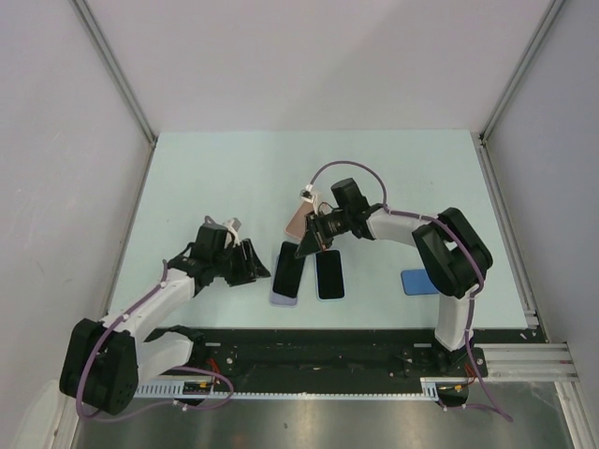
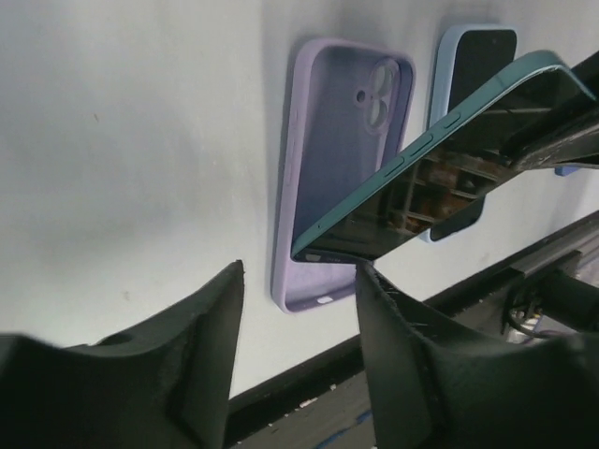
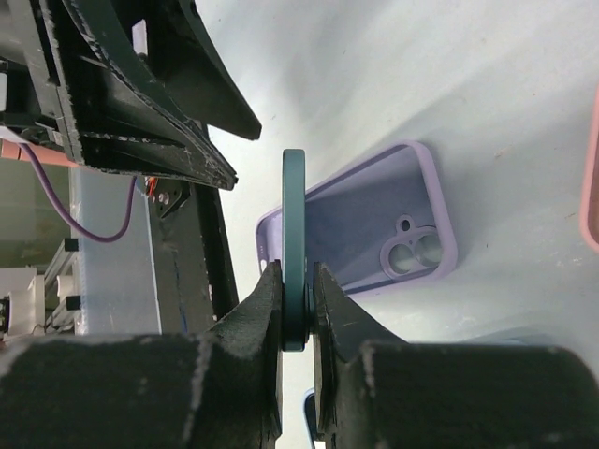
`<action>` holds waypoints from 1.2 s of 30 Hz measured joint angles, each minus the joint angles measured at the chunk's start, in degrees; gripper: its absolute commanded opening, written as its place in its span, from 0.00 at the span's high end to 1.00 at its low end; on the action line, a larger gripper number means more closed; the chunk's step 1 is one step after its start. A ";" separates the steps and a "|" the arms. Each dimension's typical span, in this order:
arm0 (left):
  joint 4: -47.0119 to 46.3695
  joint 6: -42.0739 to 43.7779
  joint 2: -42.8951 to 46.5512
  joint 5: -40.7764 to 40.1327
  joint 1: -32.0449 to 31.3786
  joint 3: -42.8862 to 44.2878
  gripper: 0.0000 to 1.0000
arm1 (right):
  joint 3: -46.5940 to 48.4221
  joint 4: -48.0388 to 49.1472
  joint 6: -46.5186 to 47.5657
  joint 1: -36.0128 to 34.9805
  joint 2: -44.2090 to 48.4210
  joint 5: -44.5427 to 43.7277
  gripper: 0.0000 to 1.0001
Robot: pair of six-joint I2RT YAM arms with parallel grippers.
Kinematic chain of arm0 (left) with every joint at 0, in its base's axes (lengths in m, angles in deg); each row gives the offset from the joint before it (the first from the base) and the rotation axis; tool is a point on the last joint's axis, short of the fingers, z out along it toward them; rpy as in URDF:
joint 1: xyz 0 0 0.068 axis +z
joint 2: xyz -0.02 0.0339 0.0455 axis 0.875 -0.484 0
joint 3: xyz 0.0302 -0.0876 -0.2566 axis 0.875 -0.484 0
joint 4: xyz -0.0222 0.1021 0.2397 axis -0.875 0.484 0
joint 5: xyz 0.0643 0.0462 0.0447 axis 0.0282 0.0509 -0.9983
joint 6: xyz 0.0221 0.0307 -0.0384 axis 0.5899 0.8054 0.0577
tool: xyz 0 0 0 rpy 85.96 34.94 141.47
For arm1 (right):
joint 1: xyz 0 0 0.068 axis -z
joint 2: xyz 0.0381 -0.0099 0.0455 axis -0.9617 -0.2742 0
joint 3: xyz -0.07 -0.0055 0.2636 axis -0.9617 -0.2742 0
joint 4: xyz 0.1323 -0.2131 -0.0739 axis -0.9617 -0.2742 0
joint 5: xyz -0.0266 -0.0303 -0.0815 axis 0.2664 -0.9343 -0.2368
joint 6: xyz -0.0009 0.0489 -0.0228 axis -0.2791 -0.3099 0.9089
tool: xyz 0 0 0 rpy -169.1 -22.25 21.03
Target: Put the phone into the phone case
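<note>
Right hand [image 3: 297, 285] grips phone [image 3: 294, 210] above lilac case [image 3: 360, 220].

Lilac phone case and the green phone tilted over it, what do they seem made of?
Lilac phone case: likely silicone or soft plastic; matte, rounded lips, no glare. Green phone: glossy glass face that mirrors its surroundings; teal side band with buttons has a satin sheen, probably metal, possibly painted plastic.

Pink object [image 3: 592, 168]: cut off by the right edge, right wrist view. Blue-cased phone [image 2: 475, 54]: middle hidden behind the tilted green phone [image 2: 440, 173].
</note>
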 measured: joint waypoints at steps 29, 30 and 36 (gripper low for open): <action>-2.43 -12.55 8.09 -2.47 -16.70 -12.96 1.00 | 0.79 0.09 1.66 1.84 -3.93 6.21 0.91; -2.56 -12.59 7.39 -3.04 -16.83 -12.96 1.00 | 0.81 0.11 1.75 1.84 -3.93 6.29 0.91; -5.03 -13.60 3.93 -4.94 -17.25 -12.96 1.00 | 0.92 0.68 1.77 1.86 -4.48 7.21 0.92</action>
